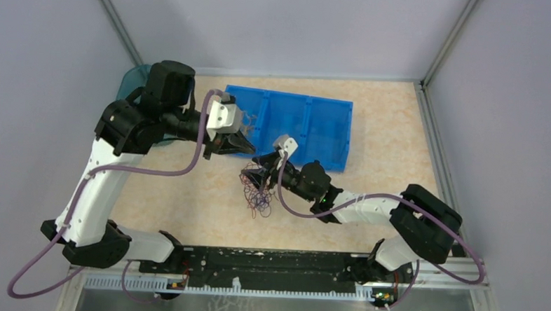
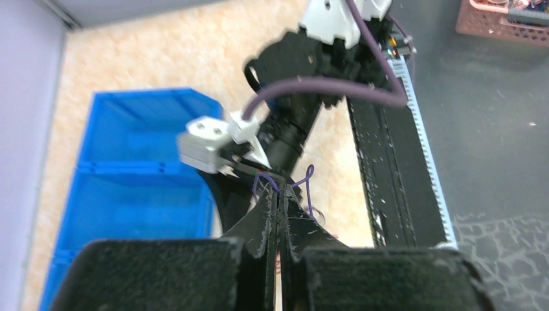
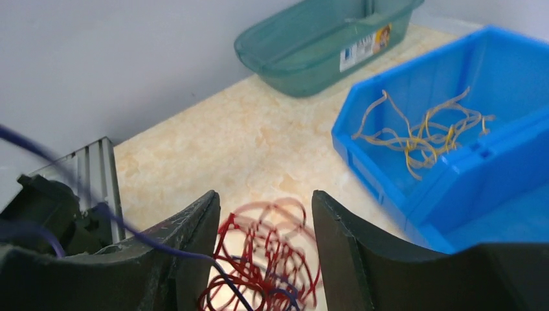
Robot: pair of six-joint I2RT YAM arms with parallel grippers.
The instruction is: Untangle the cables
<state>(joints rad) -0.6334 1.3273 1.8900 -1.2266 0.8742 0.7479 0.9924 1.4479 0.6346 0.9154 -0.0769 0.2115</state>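
Red cables [image 3: 262, 269] blurred, teal bin [image 1: 128, 86] mostly hidden

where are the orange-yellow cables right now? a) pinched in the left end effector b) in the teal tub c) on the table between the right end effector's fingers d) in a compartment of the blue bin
D: the right wrist view shows the orange-yellow cables lying inside the blue bin; the left end effector pinches only a purple cable.

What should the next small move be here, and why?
Probably close the open right end effector on the red cables beneath it, anchoring them. The left end effector is shut on a purple cable that appears to run into the same tangle.
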